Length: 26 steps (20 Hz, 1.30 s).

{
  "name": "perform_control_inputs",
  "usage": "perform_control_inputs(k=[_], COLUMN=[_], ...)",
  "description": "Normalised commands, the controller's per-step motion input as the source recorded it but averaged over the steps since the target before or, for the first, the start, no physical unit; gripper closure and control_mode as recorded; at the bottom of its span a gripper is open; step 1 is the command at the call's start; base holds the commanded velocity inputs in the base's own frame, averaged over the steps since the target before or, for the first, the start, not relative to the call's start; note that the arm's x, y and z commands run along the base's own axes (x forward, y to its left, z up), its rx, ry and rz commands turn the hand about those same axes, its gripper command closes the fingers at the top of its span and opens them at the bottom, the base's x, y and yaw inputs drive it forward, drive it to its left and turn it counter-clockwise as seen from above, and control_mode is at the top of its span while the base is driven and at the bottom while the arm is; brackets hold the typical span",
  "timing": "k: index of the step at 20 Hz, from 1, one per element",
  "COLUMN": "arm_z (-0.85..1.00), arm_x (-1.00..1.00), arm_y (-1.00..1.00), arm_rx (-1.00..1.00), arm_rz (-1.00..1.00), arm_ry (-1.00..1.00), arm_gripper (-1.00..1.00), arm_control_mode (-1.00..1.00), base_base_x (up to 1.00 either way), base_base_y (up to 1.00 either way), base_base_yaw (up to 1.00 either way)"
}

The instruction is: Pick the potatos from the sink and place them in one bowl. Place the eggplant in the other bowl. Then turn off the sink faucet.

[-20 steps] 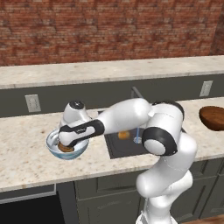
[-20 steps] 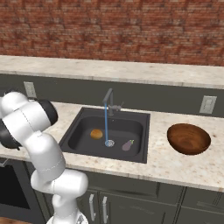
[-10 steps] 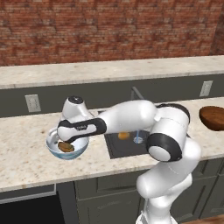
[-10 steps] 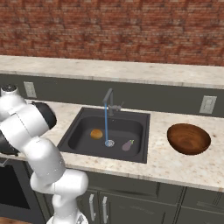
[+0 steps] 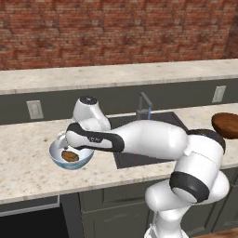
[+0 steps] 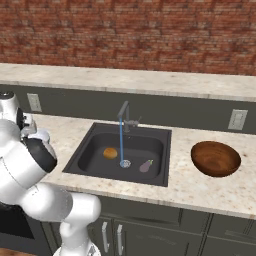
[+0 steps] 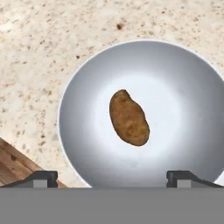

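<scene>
The elongated dark brown potato [image 7: 129,117] lies loose in the pale blue-white bowl [image 7: 183,87], which stands on the counter left of the sink [image 6: 150,142]. My gripper [image 7: 113,176] hangs open just above the bowl, with nothing between its fingertips. In the left base view the same potato [image 5: 70,156] rests in the bowl [image 5: 56,157] under my hand. The golden-orange potato [image 6: 110,153] and the purple eggplant [image 6: 145,166] sit on the sink floor on either side of the drain [image 6: 125,163]. Water runs from the faucet [image 6: 125,116]. The dark brown bowl [image 6: 215,158] stands right of the sink.
The speckled counter [image 5: 28,172] runs along a grey backsplash with wall outlets [image 5: 34,109] under a brick wall. The counter's front edge lies close to the pale bowl [image 7: 17,164]. My arm [image 5: 148,139] spans the sink in the left base view.
My hand has lifted up out of the pale bowl, leaving the dark potato lying in it. The jaws stayed wide apart.
</scene>
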Motion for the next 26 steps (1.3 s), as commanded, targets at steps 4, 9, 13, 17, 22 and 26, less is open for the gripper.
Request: perform_control_inputs(k=[4, 9, 13, 17, 22, 26], arm_z=[0.32, 0.29, 0.28, 0.24, 0.18, 0.07], arm_x=[-0.44, -0.42, -0.33, -0.14, -0.05, -0.01], arm_y=[-0.49, -0.50, -0.55, -0.55, -0.61, -0.71], arm_rx=[0.00, 0.00, 0.00, 0.00, 0.00, 0.00], arm_rz=[-0.08, -0.06, -0.07, -0.06, -0.06, -0.05], arm_ry=[0.00, 0.00, 0.00, 0.00, 0.00, 0.00], arm_gripper=[-1.00, -1.00, -1.00, -1.00, -1.00, -1.00], arm_control_mode=[-1.00, -1.00, -1.00, -1.00, -1.00, -1.00], base_base_x=[0.00, 0.00, 0.00, 0.00, 0.00, 0.00], base_base_y=[0.00, 0.00, 0.00, 0.00, 0.00, 0.00], base_base_yaw=[0.00, 0.00, 0.00, 0.00, 0.00, 0.00])
